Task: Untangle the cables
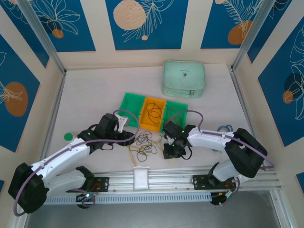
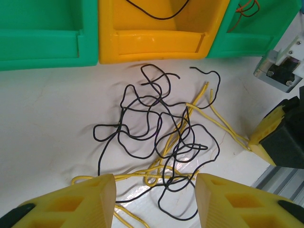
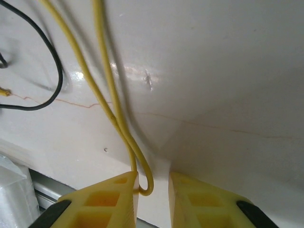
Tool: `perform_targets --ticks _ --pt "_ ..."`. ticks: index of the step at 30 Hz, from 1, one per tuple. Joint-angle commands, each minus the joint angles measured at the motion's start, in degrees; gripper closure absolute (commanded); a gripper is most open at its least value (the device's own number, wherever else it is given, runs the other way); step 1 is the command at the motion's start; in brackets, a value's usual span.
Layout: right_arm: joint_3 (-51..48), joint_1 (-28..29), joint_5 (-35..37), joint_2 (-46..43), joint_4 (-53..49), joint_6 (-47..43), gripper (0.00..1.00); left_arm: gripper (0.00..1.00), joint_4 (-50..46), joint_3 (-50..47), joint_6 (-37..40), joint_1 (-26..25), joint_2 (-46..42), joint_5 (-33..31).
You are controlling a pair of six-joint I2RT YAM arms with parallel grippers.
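Left gripper (image 2: 156,179) is about half open, well above the left side of the tangle, pinching nothing. A black loop and some yellow strands lie on the table (image 1: 95,95) between its fingers (image 2: 90,202).

Right gripper (image 3: 153,184) is nearly together, with a narrow gap showing. The bend of a yellow cable (image 3: 114,118) sits in that gap. It touches the inner face of one finger (image 3: 111,202) and is not squeezed by both. From the left wrist, that gripper sits at the right edge of the pile, where the yellow strands run up to its tip.

Three bins stand side by side, far of the pile:
- The left green bin (image 2: 42,45) shows a plain green floor.
- The orange bin (image 2: 156,42) in the middle holds black wire loops (image 1: 154,113).
- The right green bin (image 2: 237,40) has a red-orange strand (image 2: 248,5) just visible at its rim; the rest of its inside I cannot tell.

The cables (image 1: 145,144) are a loose heap of black and yellow wire on the table. They lie between the two grippers, just near of the orange bin, with black strands crossing over the yellow ones.

A mint-green pouch (image 1: 184,78) lies far of the bins. A small green disc (image 1: 69,137) lies just far of the left arm.
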Motion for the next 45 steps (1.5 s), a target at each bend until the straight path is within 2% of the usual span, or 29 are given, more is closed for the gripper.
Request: perform_targets --ticks 1,18,21,25,32,40,45 --pt "-0.8 0.5 -2.6 0.1 1.6 1.3 0.76 0.53 -0.2 0.0 0.0 0.3 -0.7 0.5" --pt "-1.7 0.5 -3.6 2.8 3.3 2.5 0.83 0.52 -0.3 0.0 0.1 0.3 -0.5 0.4" --pt "-2.0 0.5 -4.3 3.4 3.5 2.5 0.86 0.52 -0.3 -0.3 0.1 0.3 -0.7 0.3" --pt "-2.0 0.5 -4.7 2.8 2.6 1.9 0.96 0.52 -0.4 -0.5 0.0 0.4 -1.2 0.2" --pt "-1.0 0.5 -4.7 -2.6 -5.2 -1.1 1.00 0.52 -0.5 -0.3 0.3 0.3 -1.3 0.0" --pt "0.5 0.0 -9.4 -12.1 -16.8 -3.7 1.00 0.52 -0.6 1.3 0.7 0.4 -1.0 -0.6" --pt "5.5 0.4 -8.8 -18.9 -20.2 -1.9 1.00 0.53 -2.2 2.3 -0.9 0.5 -2.9 -5.6"
